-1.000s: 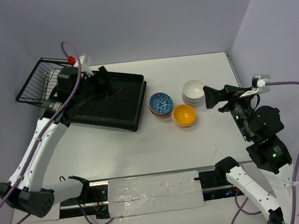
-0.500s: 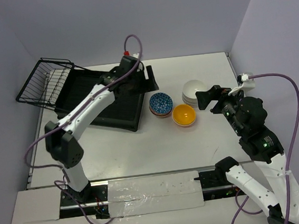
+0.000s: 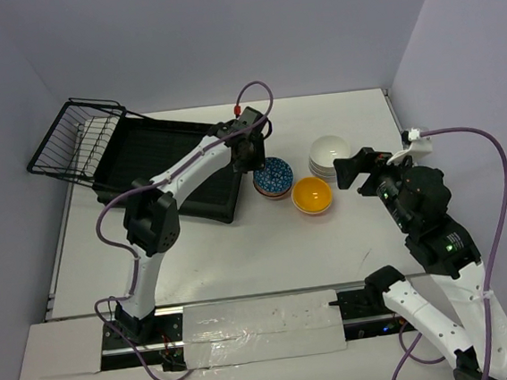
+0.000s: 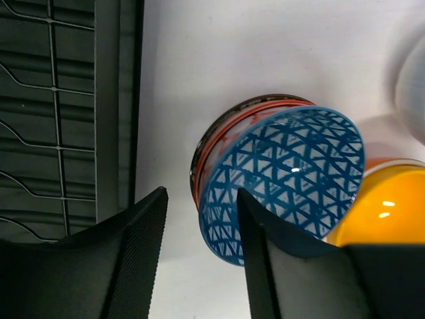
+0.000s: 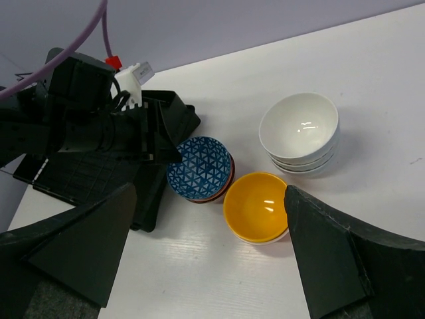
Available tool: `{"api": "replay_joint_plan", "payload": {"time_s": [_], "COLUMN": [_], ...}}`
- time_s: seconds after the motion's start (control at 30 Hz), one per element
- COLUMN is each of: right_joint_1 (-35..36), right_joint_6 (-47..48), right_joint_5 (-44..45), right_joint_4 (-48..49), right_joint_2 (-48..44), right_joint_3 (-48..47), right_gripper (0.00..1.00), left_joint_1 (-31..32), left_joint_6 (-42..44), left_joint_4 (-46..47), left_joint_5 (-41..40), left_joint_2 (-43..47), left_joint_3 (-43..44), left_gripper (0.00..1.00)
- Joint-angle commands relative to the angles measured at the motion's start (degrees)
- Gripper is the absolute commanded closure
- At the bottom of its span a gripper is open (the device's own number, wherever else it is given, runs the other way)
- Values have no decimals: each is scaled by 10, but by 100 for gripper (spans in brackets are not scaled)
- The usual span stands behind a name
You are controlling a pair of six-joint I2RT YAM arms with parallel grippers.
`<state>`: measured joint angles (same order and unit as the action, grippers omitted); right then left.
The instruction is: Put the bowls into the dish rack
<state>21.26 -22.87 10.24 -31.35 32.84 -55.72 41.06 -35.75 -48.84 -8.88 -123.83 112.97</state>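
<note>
The white counter (image 3: 242, 254) carries all items. The black rectangular ribbed plastic dish rack (image 3: 156, 159) lies at the far left of the counter. Its black wire basket (image 3: 73, 140) sits at the rack's far-left end.

All visible bowls stand on the counter to the right of the rack, outside it. The stack of plain white round bowls (image 3: 329, 154) is the group farthest right. The blue-patterned round bowl (image 3: 273, 174) is nested on a red-patterned bowl (image 4: 219, 143), just beside the rack's right edge. The yellow-orange round bowl (image 3: 311, 193) stands nearer, between these two groups and just beside both.

The left tool (image 4: 200, 199) is positioned at the rack's right edge, next to the blue-patterned round bowl. Its jaws are apart and grip nothing. The left rim of the blue bowl shows in the gap; contact cannot be determined.

The right tool (image 5: 206, 246) hovers right of the white stack. Its jaws are spread wide and hold nothing.
</note>
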Motion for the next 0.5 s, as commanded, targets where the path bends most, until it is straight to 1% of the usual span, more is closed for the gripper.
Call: {"api": "replay_joint_plan", "payload": {"time_s": [0.0,0.1,0.13,0.23,0.37,0.47], "right_joint_1": [5,5,5,5,5,5], "right_joint_6": [5,6,6,6,3,3], "right_joint_5": [15,20,21,25,30,30], "right_joint_4": [5,8,8,9,10,13], "right_joint_2": [-5,-6,-5,-5,-5,-8], "right_joint_3": [5,8,7,10,12,16], "right_gripper": [0,0,0,0,0,0], "left_joint_1": [1,1,1,1,1,0], "left_joint_6": [18,22,23,25,28,30], "left_joint_4": [-8,-12,-12,-10,-8,-8], "left_joint_5": [-22,-21,-20,-18,-19,-18], "left_joint_2": [-4,-18,-19,-20,-21,-25], "left_joint_3": [38,38,38,36,35,36], "left_gripper": [51,55,58,63,68,68]}}
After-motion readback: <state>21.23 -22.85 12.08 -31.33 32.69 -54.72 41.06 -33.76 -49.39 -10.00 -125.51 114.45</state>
